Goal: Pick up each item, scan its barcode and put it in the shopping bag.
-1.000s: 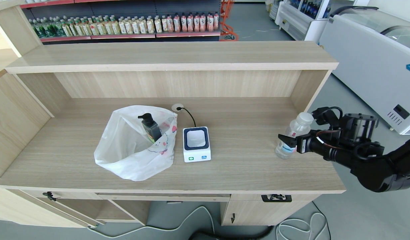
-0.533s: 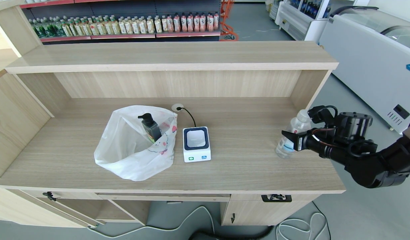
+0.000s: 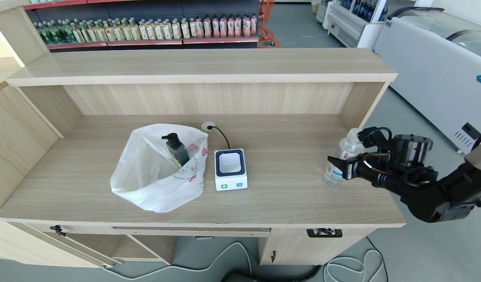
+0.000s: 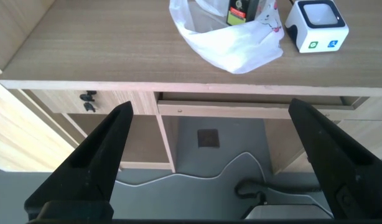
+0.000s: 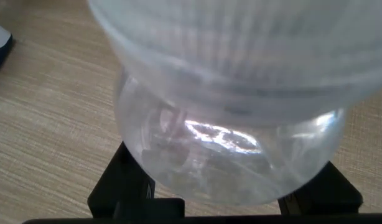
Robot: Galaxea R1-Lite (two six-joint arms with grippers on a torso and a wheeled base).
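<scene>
A clear water bottle [image 3: 341,161] with a white cap leans at the right end of the wooden counter [image 3: 287,196], its base on the wood. My right gripper [image 3: 343,164] is shut on the water bottle at label height. In the right wrist view the water bottle [image 5: 228,124] sits between the black fingers [image 5: 132,190]. A white shopping bag [image 3: 158,176] stands open at centre-left with a dark pump bottle [image 3: 176,150] inside. The barcode scanner [image 3: 230,169] stands right of the bag. My left gripper [image 4: 209,168] hangs open below the counter's front edge.
A raised wooden back wall and top shelf [image 3: 201,66] enclose the counter, with side walls at both ends. A black cable [image 3: 221,135] runs from the scanner to a grommet behind it. Drawers [image 4: 253,109] sit under the counter front. A white freezer [image 3: 440,70] stands at the right.
My right arm has drawn slightly in toward the counter, and the water bottle's cap has tipped a little to the left with it. Bag, scanner and left gripper are unchanged.
</scene>
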